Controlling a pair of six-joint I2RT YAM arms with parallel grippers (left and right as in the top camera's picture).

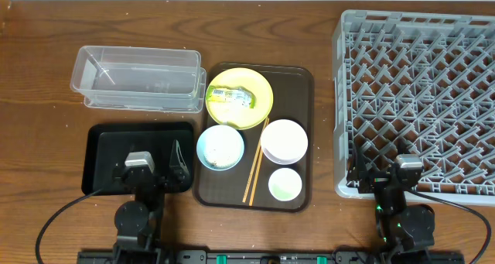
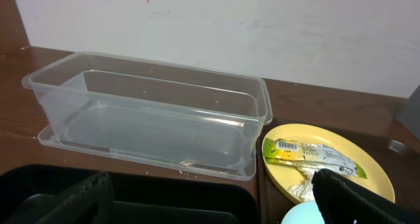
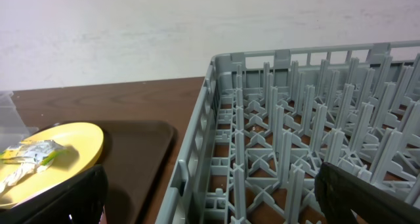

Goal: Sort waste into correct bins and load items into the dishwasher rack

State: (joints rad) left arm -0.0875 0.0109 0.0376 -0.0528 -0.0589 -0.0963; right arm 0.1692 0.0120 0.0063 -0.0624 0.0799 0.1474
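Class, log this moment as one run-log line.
wrapper: on yellow plate | clear tub: empty | rack: empty | left gripper: open, above black tray | right gripper: open, by rack

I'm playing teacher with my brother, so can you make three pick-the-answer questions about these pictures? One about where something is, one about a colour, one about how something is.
1. The dishwasher rack is: A) full of dishes B) empty of dishes C) tipped over.
2. The snack wrapper lies: A) in the rack B) on the yellow plate C) on the floor.
3. The serving tray is: A) dark brown B) pink C) green.
Answers: 1 B, only bare pegs show; 2 B, it rests on the plate; 3 A, seen from overhead.
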